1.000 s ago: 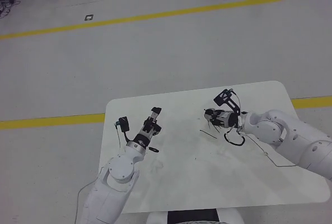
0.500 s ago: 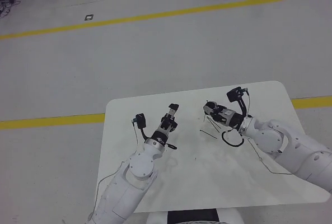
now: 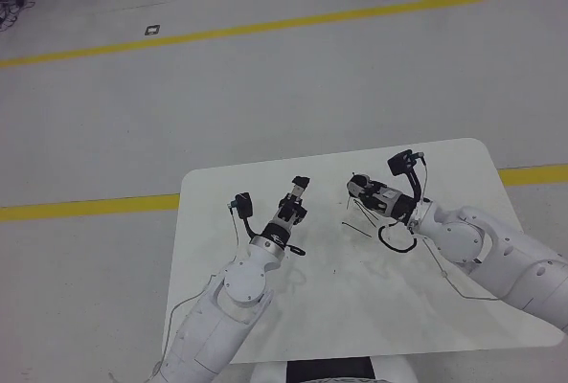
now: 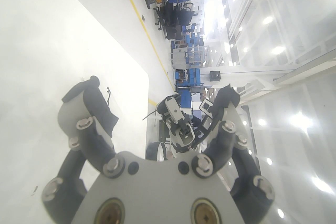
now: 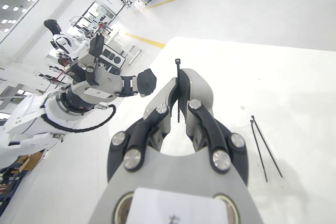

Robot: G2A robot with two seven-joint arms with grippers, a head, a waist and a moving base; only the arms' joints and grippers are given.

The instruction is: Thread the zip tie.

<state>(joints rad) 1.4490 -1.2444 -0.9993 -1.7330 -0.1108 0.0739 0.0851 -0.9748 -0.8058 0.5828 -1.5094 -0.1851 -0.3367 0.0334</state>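
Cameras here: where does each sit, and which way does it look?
Top view: above the arms, looking down at the table; both arms show.
Left wrist view: on the left wrist, facing the right end effector between its own open fingers.
Right wrist view: on the right wrist, facing the left end effector over its own fingers, shut on the zip tie.
Shared: each wrist view shows the other arm.

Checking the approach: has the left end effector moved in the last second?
Yes. The left end effector has shifted across the table toward the loose zip ties and the right end effector, narrowing that gap.
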